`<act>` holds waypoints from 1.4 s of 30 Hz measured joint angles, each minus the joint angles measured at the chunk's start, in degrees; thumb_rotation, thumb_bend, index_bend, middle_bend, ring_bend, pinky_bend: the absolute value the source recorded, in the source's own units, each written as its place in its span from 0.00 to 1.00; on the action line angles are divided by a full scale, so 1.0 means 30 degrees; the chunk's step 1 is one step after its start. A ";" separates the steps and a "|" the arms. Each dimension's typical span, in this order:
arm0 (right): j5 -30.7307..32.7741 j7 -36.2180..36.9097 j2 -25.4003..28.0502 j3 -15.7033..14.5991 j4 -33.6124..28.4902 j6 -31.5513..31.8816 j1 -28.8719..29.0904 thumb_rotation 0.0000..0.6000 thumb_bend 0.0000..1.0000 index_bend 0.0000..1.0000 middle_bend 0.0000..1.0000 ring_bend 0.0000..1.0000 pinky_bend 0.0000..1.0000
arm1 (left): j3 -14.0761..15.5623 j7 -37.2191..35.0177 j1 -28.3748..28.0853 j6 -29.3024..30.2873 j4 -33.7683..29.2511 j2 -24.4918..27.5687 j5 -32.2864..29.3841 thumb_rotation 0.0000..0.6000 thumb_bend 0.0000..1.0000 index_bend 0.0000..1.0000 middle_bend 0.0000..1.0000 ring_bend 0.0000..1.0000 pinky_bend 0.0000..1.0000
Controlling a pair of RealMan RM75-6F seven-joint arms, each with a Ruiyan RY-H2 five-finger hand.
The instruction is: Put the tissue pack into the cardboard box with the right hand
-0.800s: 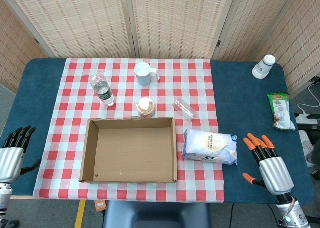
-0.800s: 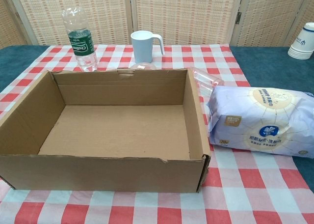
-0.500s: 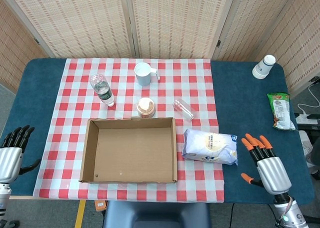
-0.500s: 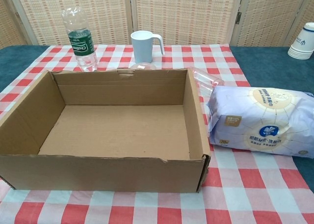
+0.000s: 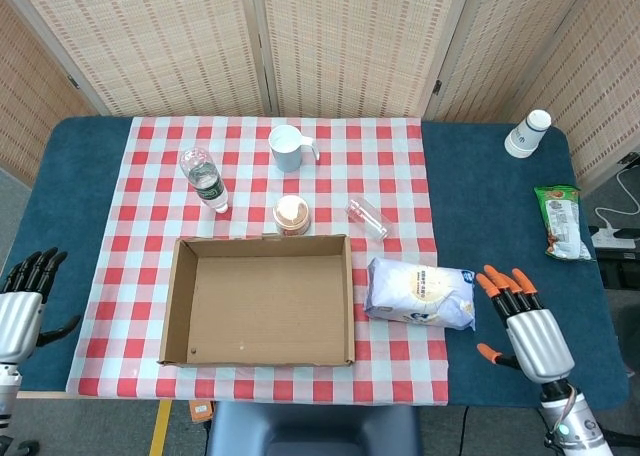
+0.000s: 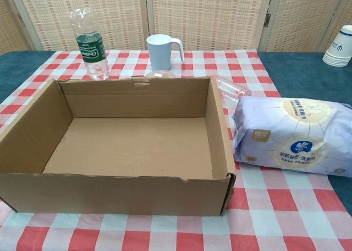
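Note:
A white and pale-blue tissue pack (image 5: 420, 293) (image 6: 292, 135) lies flat on the checked cloth, just right of the open cardboard box (image 5: 178, 306) (image 6: 217, 124), which has nothing in it. My right hand (image 5: 528, 328) hovers at the table's near right, a short way right of the pack, fingers spread and holding nothing. At the far left edge my left hand (image 5: 24, 306) hangs with fingers apart, also empty. Neither hand shows in the chest view.
Behind the box stand a plastic water bottle (image 5: 203, 179), a white mug (image 5: 288, 148) and a small round tub (image 5: 291, 214). A clear cup (image 5: 367, 218) lies on its side beyond the pack. Stacked paper cups (image 5: 528, 133) and a green snack bag (image 5: 561, 221) sit far right.
My right hand has drifted very slightly left, toward the tissue pack. The left hand has barely shifted. Pack and box have not moved.

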 measured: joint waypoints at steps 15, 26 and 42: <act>0.0675 -0.0927 0.0055 0.0441 -0.1269 -0.0755 0.0476 1.00 0.00 0.00 0.00 0.00 0.00 | 0.0123 -0.0149 0.0101 0.0110 -0.0245 0.0211 0.0141 1.00 0.20 0.09 0.03 0.00 0.10; 0.4259 -0.0304 0.0806 0.1692 -0.3382 -0.4824 0.2595 1.00 0.00 0.00 0.00 0.00 0.00 | 0.0073 -0.0380 0.0118 0.0095 -0.0280 0.0353 0.0055 1.00 0.20 0.09 0.03 0.00 0.10; 1.0391 -0.4493 -0.0168 0.3114 -0.4562 -0.8273 0.5658 1.00 0.00 0.00 0.00 0.00 0.00 | 0.0178 -0.0697 0.0034 -0.0196 -0.0122 0.0500 0.0123 1.00 0.20 0.09 0.03 0.00 0.10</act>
